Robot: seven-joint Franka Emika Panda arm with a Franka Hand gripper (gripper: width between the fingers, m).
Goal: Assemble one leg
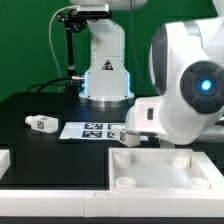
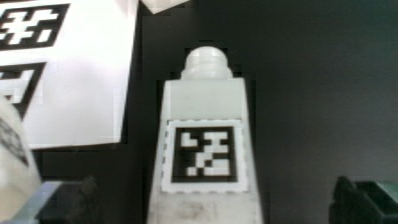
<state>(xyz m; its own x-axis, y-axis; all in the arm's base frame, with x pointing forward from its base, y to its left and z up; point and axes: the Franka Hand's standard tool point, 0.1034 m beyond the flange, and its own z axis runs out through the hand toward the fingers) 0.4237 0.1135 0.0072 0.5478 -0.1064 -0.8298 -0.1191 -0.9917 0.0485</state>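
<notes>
The gripper (image 2: 214, 197) stands wide: two dark fingers (image 2: 63, 198) flank, without touching, one leg (image 2: 205, 130), a smooth white block with one square tag and a rounded peg end, lying on the matte black table (image 2: 302, 60) beside the flat marker board (image 2: 71, 90).

Leg (image 2: 205, 130) and hand (image 2: 210, 205) partly beyond the wrist view's edge.

Leg (image 2: 201, 105): white block, rounded peg at one end, tag on top face, flat on black table (image 2: 294, 90).
</notes>
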